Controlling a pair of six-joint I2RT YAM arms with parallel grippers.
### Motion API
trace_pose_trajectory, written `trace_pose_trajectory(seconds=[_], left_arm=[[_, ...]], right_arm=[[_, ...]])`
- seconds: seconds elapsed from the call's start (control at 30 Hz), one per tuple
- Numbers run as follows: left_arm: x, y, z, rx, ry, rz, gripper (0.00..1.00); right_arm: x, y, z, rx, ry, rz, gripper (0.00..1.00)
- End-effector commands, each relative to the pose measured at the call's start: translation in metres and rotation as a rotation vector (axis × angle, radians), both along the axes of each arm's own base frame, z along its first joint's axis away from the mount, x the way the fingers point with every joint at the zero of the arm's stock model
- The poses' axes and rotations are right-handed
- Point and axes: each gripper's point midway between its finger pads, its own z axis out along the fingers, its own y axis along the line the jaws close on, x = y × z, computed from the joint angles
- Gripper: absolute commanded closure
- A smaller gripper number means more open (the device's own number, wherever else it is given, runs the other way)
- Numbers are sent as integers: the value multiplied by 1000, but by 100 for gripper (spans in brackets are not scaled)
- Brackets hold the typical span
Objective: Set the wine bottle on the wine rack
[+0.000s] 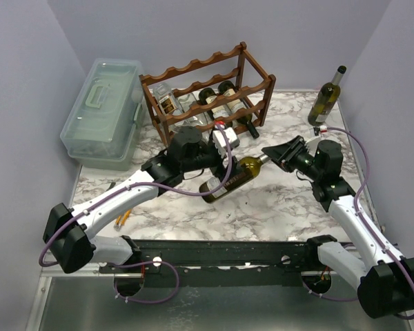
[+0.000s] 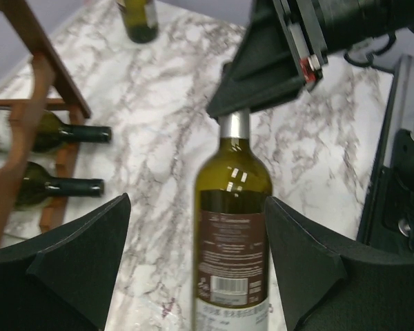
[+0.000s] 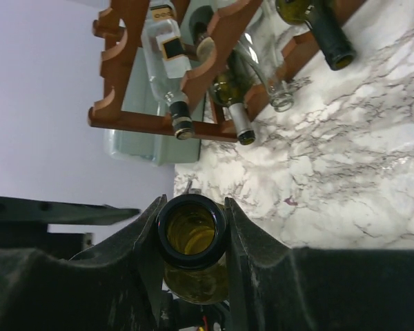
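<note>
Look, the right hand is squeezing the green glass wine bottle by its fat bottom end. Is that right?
No. The right hand is squeezing the green glass wine bottle by its thin neck end, not the bottom; the right wrist view shows it.

right end effector (image 1: 266, 154) holds the wine bottle (image 1: 228, 181) by its neck near the wine rack (image 1: 200, 67).

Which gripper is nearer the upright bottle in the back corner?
Right. The right gripper grips the held bottle's neck, in front and left of the upright bottle; the left gripper, open around the held bottle's body, is farther left.
</note>
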Motion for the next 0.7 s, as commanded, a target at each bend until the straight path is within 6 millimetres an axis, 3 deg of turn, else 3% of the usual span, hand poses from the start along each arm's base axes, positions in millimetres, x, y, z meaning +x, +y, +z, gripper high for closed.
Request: trace_pose_trajectory(seconds=[0.0, 0.2, 0.47, 0.6, 0.67], left_arm=[[-15, -3, -46, 146, 9, -45, 19], [13, 13, -77, 271, -30, 133, 19], [17, 10, -94, 340, -53, 184, 24], [34, 22, -91, 370, -112, 278, 53], [39, 29, -89, 383, -158, 304, 73]], right_arm=[[-3, 11, 49, 148, -99, 52, 99], [-5, 12, 62, 150, -119, 66, 99], [-8, 14, 66, 147, -141, 81, 99], [-16, 19, 67, 122, -174, 142, 98], [-20, 22, 62, 99, -174, 176, 83]])
